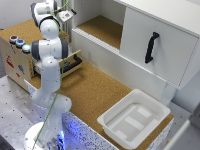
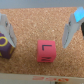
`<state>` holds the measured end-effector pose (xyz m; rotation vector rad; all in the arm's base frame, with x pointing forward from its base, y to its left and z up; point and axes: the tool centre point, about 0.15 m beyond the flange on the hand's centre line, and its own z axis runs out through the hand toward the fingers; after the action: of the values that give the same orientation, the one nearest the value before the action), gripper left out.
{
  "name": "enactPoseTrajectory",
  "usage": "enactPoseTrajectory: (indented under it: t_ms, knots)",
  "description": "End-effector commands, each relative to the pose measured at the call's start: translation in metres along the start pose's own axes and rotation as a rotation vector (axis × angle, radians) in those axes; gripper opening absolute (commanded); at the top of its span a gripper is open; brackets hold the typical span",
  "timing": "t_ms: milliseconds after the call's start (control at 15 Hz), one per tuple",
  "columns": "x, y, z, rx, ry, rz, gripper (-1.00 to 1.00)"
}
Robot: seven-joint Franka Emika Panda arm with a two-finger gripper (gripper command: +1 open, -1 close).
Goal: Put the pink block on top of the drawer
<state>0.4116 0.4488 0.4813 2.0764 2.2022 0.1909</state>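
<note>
From the wrist view, the pink block (image 2: 46,51) sits on the cork surface (image 2: 42,22) squarely between the two fingers (image 2: 73,27), nearer the middle than either one, touching neither. The jaws (image 2: 41,34) stand wide open, one finger at about 9 o'clock of the block and the other at about 2 o'clock. The block is close to a cube, so it has no clear long axis; its top face carries a dark letter-like mark, and its edges run roughly square to the line between the fingers. A purple and yellow thing (image 2: 4,44) shows just behind the 9 o'clock finger.

The exterior view does not show the block at all; the white arm (image 1: 49,55) hides that spot. It does show the wooden drawer (image 1: 71,63) with its black handle, pulled out behind the arm, a white tray (image 1: 134,119) on the table (image 1: 95,90) towards 4 o'clock, and a white cabinet door (image 1: 157,45) at 2 o'clock.
</note>
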Motion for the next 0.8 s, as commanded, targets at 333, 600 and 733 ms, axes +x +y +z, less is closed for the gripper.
enactPoseTrajectory:
  t_ms: [333,600,733]
  knots:
    - [-0.04,-0.085,-0.02,0.083,0.023,0.118,1.0]
    - [-0.079,-0.121,-0.019,0.091,0.029,0.256,1.0]
    - [-0.101,-0.135,-0.023,0.084,0.015,0.319,1.0]
